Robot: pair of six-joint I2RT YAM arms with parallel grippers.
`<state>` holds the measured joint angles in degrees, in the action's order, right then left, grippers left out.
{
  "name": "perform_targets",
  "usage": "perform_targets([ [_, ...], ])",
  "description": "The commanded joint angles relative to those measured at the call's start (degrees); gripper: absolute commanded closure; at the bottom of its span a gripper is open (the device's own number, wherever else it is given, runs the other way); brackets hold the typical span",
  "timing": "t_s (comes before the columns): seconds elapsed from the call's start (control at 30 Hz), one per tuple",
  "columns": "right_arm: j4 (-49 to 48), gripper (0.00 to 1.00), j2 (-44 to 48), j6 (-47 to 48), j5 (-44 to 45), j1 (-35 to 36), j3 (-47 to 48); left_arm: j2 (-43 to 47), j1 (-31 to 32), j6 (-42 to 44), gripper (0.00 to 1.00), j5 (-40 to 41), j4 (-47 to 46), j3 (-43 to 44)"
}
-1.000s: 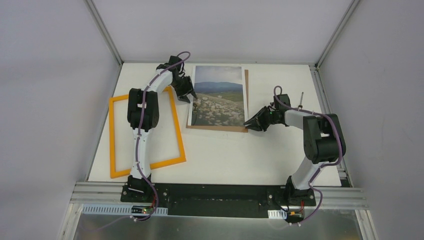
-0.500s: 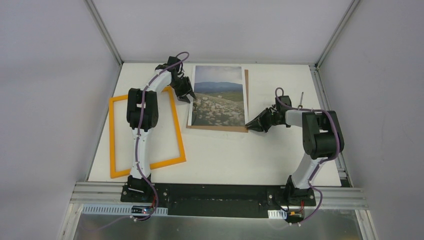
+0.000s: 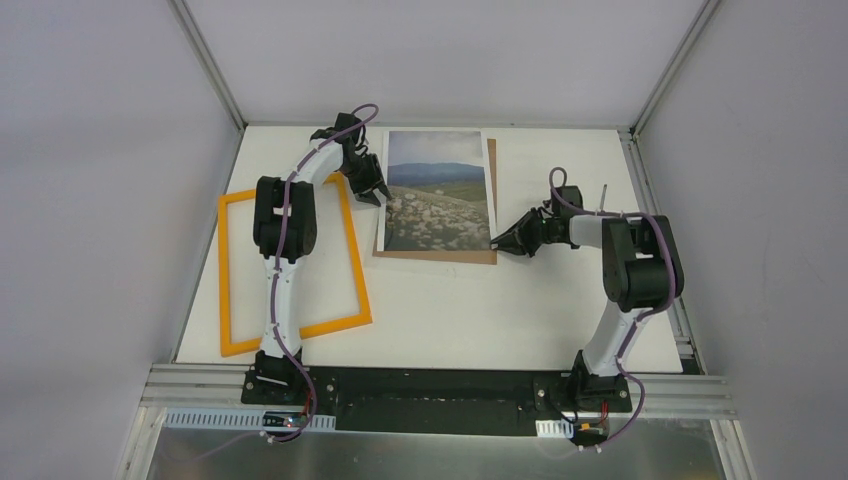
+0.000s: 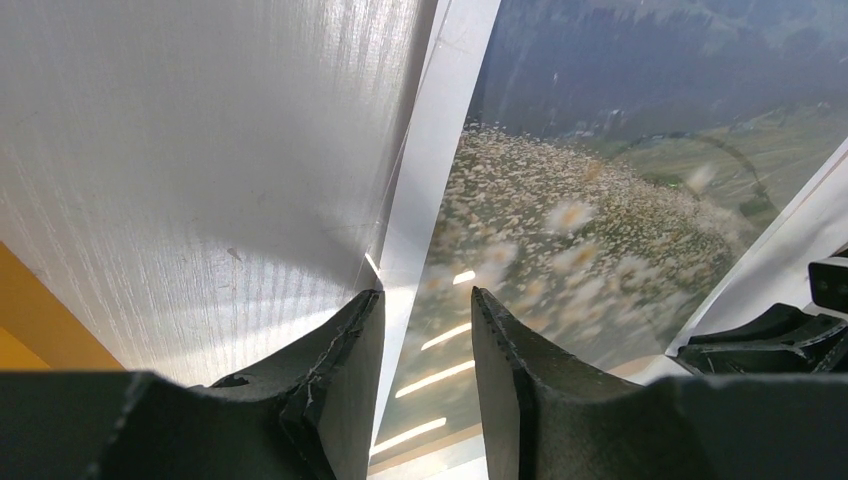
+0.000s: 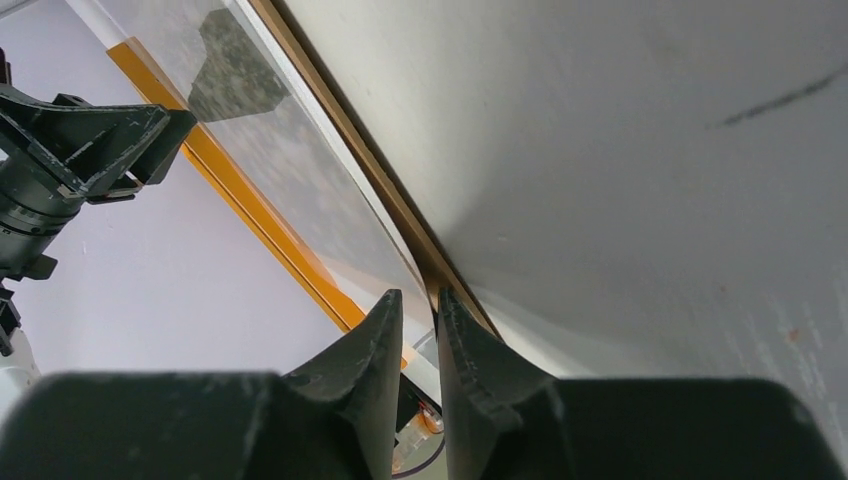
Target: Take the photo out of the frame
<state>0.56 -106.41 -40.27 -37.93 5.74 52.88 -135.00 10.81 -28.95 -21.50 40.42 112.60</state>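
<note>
Right gripper (image 3: 498, 241) crept toward 12 o'clock, jaws nearly together, grip unclear. Left gripper (image 3: 380, 196), jaws apart, should pinch only the photo (image 3: 440, 190) edge.

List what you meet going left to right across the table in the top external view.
orange frame → left gripper → landscape photo → right gripper. The brown backing board lies under the photo and overlaps it, so it is left out of the order.
</note>
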Motion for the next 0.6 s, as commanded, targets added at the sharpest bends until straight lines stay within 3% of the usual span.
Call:
perform_targets([
  [0.0, -2.08, 0.79, -1.74, 2.19, 1.61, -1.16, 2.81, -4.04, 0.35, 2.59, 0.61, 4.1, 3.7, -2.19],
  [0.1, -3.39, 0.88, -3.12, 2.57, 0.09, -1.53, 3.43, -4.13, 0.4, 2.8, 0.62, 4.05, 3.77, -2.2],
  [0.23, -4.34, 0.83, -4.23, 2.04, -0.1, -1.96, 3.99, -4.32, 0.36, 3.02, 0.62, 4.03, 3.92, -2.2],
  [0.37, -4.44, 0.93, -5.15, 2.06, -0.9, -1.91, 4.24, -4.31, 0.38, 3.2, 0.63, 3.79, 4.02, -2.19],
  [0.57, -11.04, 0.91, -6.54, 0.68, -8.9, -1.96, 3.52, -3.04, 0.27, 3.12, 0.56, 1.76, 4.2, -1.61],
])
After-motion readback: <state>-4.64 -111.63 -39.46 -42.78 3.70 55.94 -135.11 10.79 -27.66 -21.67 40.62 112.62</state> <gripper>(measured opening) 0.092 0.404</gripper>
